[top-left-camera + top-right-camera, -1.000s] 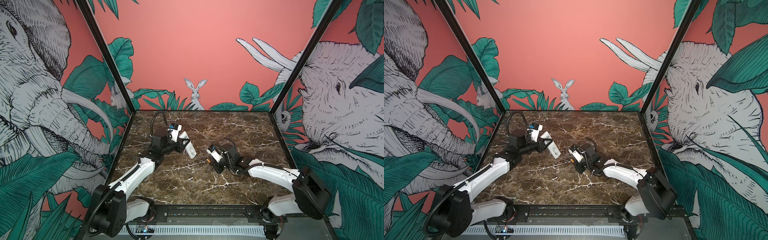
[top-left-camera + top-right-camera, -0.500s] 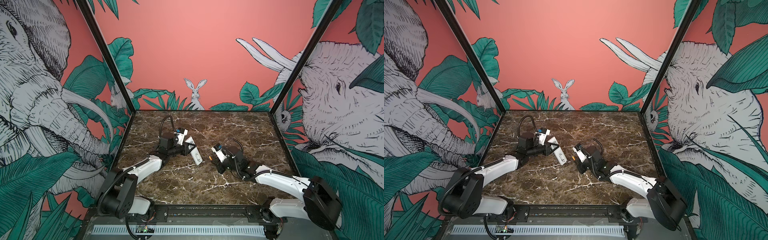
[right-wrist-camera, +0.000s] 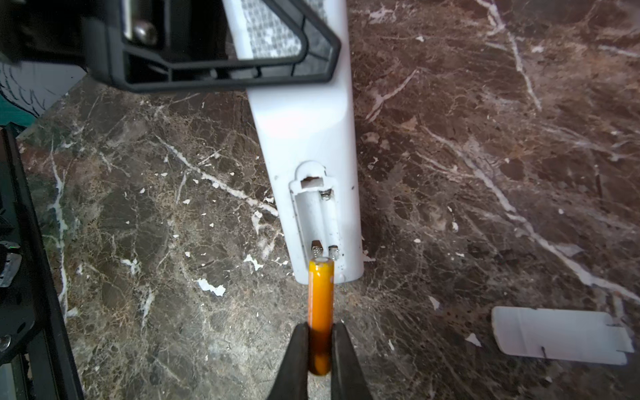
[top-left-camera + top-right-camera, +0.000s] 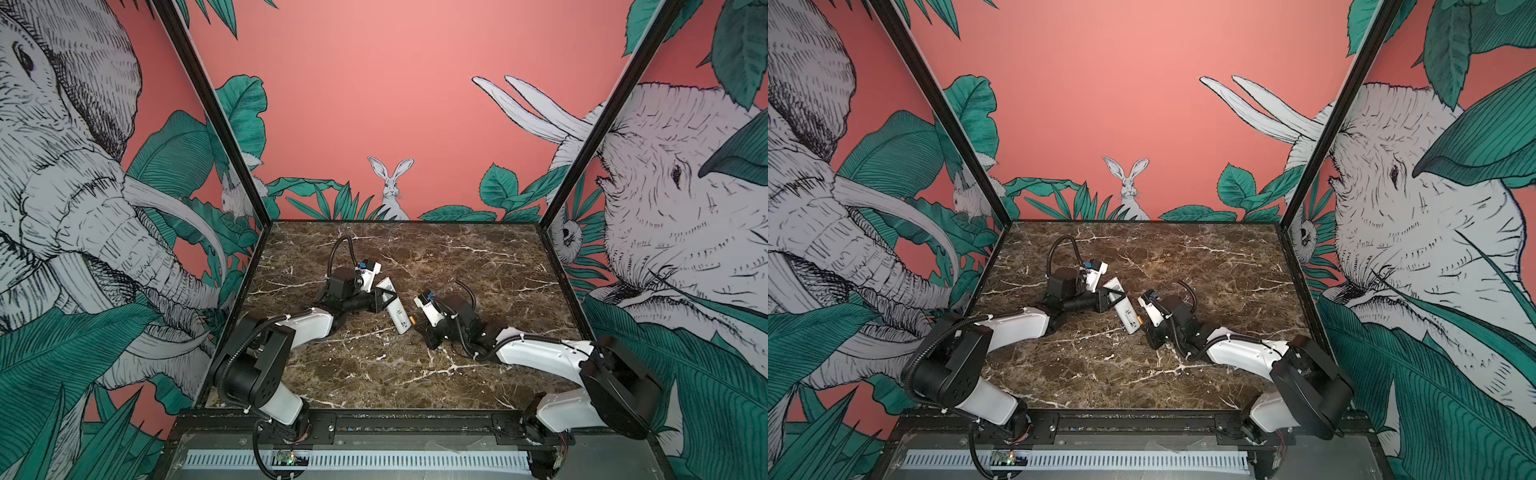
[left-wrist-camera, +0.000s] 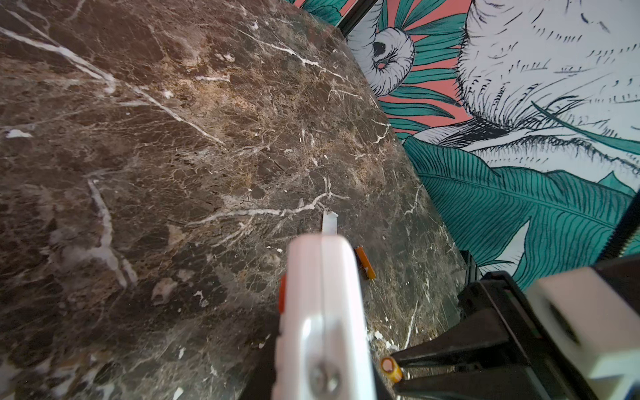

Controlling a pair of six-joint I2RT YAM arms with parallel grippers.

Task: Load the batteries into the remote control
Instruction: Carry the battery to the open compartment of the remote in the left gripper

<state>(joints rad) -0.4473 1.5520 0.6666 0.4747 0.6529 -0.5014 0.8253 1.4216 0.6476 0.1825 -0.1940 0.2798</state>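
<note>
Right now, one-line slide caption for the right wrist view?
Right jaws pinch a thin orange cylindrical battery, its tip at the empty open bay of the slim white plastic remote.

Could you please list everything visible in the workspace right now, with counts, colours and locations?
remote control: one, white, near the table's middle, back up, battery bay open and empty
batteries: two, orange; one held with its tip at the remote control's bay end, the other lying on the table
battery cover: one, white, lying loose on the table, apart from the remote control
table: one, brown marble with white veins
wall panels: three, salmon pink with elephants, a rabbit and green leaves, around the table
left gripper: one, black, shut on the remote control
right gripper: one, black, shut on one of the batteries
</note>
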